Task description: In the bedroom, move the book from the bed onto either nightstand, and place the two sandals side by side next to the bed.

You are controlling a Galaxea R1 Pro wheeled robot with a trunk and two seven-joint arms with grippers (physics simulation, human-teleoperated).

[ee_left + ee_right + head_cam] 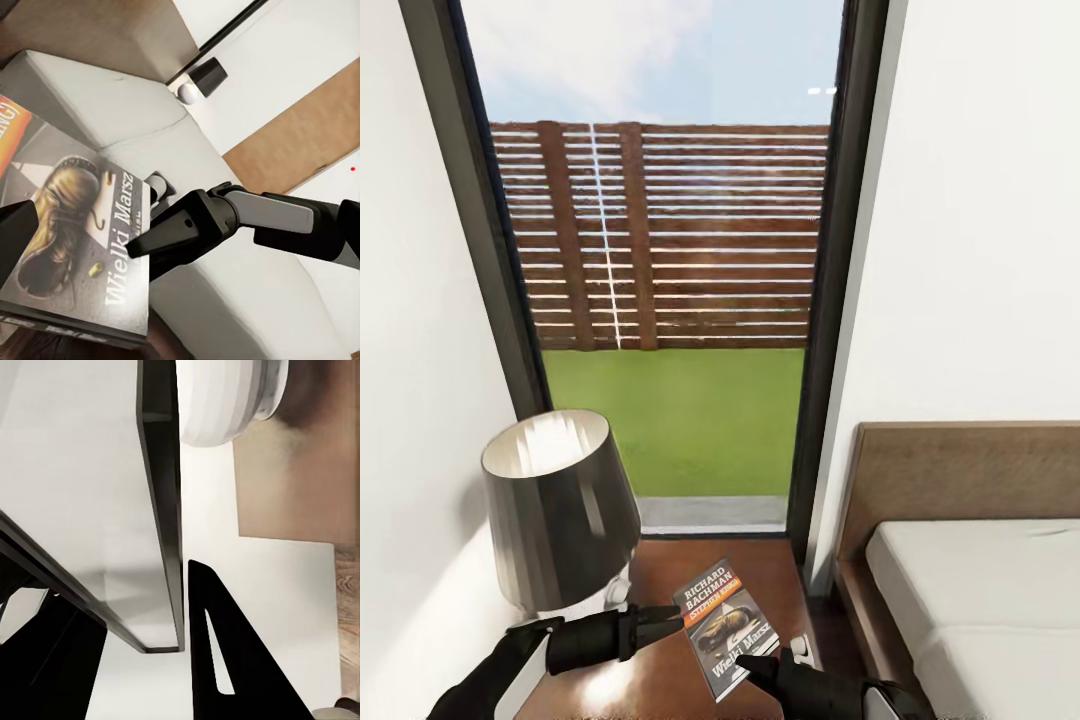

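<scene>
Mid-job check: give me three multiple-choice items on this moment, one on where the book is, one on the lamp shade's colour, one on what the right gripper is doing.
1. Where is the book?
A. on the mattress
B. over the nightstand, beside the lamp
C. on the grass outside

2. What colour is the outside of the lamp shade?
A. bright blue
B. dark grey-black
C. orange

3. What is the right gripper doing?
A. clamping the book's lower edge
B. hanging open over the bed
C. gripping the lamp

Answers:
1 B: the head view shows the cover above the brown top, right of the lamp.
2 B: the shade is dark outside and pale inside.
3 A: the left wrist view shows a finger of the right gripper across the cover, and the right wrist view shows the book edge-on between its fingers. The left gripper sits at the book's upper corner.
</scene>
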